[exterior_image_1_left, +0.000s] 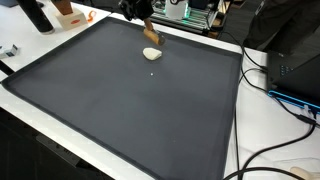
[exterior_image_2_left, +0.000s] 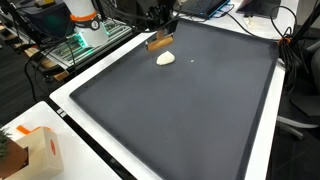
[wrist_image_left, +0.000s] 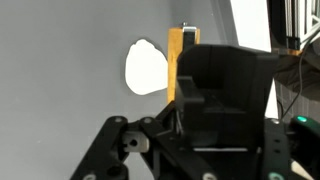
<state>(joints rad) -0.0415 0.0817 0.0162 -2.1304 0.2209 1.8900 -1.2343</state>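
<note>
We see the end effector (exterior_image_1_left: 143, 24) hanging just above and slightly behind the white lump (exterior_image_1_left: 151, 54), which lies flat on the dark surface (exterior_image_1_left: 120, 110). Its fingers are about half open and pinch a small wooden block (exterior_image_1_left: 150, 38) between them. The grip is clearest in the wrist view, where the wooden block (wrist_image_left: 176, 55) sticks straight out from the black fingers of the end effector (wrist_image_left: 182, 90).

In that same view the white lump (wrist_image_left: 145, 68) sits just beside the block, on its left, and the block's long axis runs alongside the lump's edge rather than across it. We judge that the two are close but apart, though we cannot rule out contact at the block's far end.

In both exterior views the block hangs tilted, its lower end pointing down toward the lump and a thin strip of surface showing between them (exterior_image_2_left: 160, 42). The lump (exterior_image_2_left: 166, 59) is rounded, with no clear long axis of its own.

Well away from the lump, cables (exterior_image_1_left: 290, 100) trail off the surface's edge, and a cardboard box (exterior_image_2_left: 40, 150) stands at the opposite corner.
</note>
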